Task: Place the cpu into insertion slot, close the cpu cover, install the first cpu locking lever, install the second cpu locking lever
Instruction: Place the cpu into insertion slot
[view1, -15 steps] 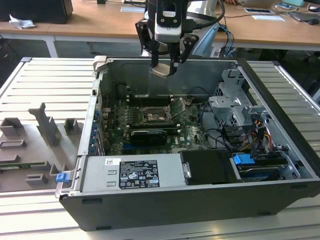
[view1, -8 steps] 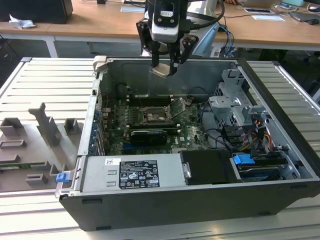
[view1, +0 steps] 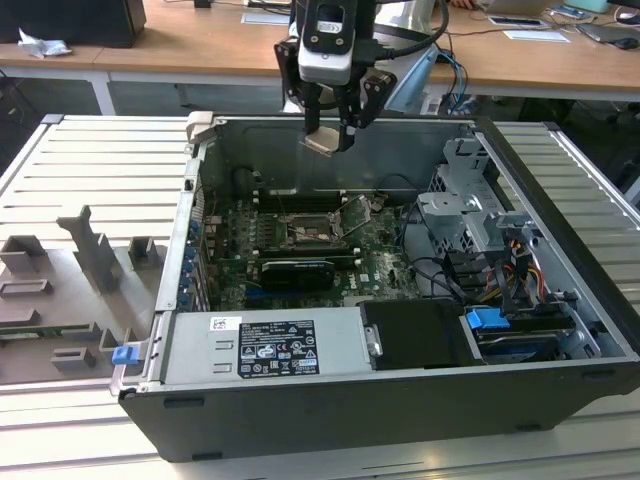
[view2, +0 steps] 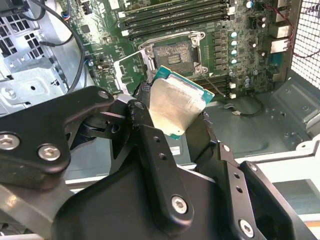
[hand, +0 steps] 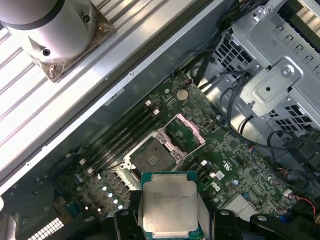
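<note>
My gripper (view1: 328, 132) hangs above the open computer case, shut on the cpu (view1: 322, 141), a pale silver square chip with a green edge. In both wrist views the cpu (view2: 175, 102) (hand: 169, 200) sits between the black fingers (view2: 142, 107), held apart from the board below. The insertion slot (view1: 305, 228) (view2: 172, 52) (hand: 150, 160) lies bare on the green motherboard. Its cpu cover (view1: 356, 212) (view2: 131, 67) (hand: 186, 131), a thin silvery frame, stands flipped open beside it.
Long black memory slots (view1: 298, 197) run beside the socket, and a black card (view1: 290, 272) lies nearer the front. A grey power supply (view1: 265, 345) and a metal drive cage (view1: 470, 215) with cables fill the case. Grey fixtures (view1: 90, 255) stand at the exterior view's left.
</note>
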